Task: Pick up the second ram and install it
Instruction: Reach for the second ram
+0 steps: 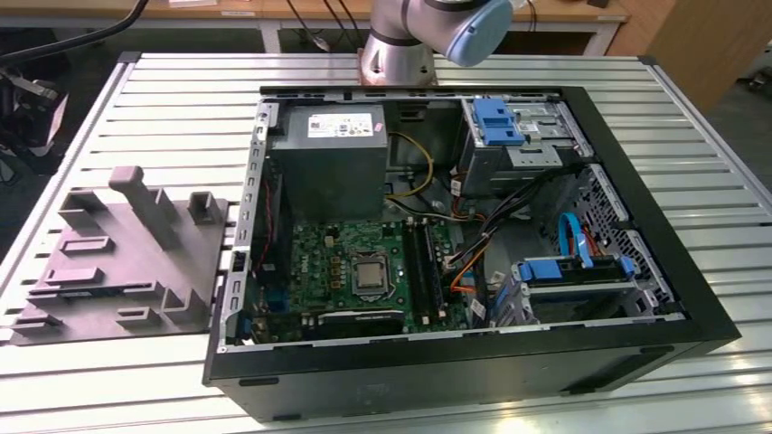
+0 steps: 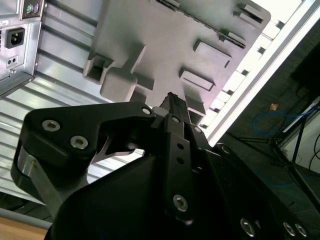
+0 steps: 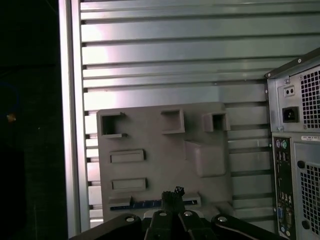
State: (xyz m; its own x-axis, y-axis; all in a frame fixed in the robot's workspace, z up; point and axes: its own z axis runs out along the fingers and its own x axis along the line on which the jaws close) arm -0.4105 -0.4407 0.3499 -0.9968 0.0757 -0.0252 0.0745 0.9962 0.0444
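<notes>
Second ram (image 3: 145,204) lies in the grey fixture (image 3: 165,150). In the first wrist view it appears as a thin blue strip seated lengthwise in the long slot along one edge of that fixture, and its middle is hidden behind the gripper (image 3: 172,194). Gripper condition: in both wrist views the fingertips are drawn together with no gap between them, and nothing is clamped. In the second wrist view the gripper (image 2: 171,99) hangs over the fixture (image 2: 165,45), raised well clear of it and out of contact with the strip. In the exterior view the fixture (image 1: 121,271) rests flat on the slatted metal table (image 1: 181,99), just beside the open computer case (image 1: 483,362) on the exterior view's left. The case lies on its side with the panel off. Inside it, the green motherboard (image 1: 350,262) is exposed below the grey power supply (image 1: 325,154). Long black slots (image 1: 422,262) run beside the processor socket; whether any of them is filled cannot be told. The arm (image 1: 422,32) rises from the table's far edge behind the case. The first wrist view also takes in the case's rear panel (image 3: 300,165), next to the fixture.
</notes>
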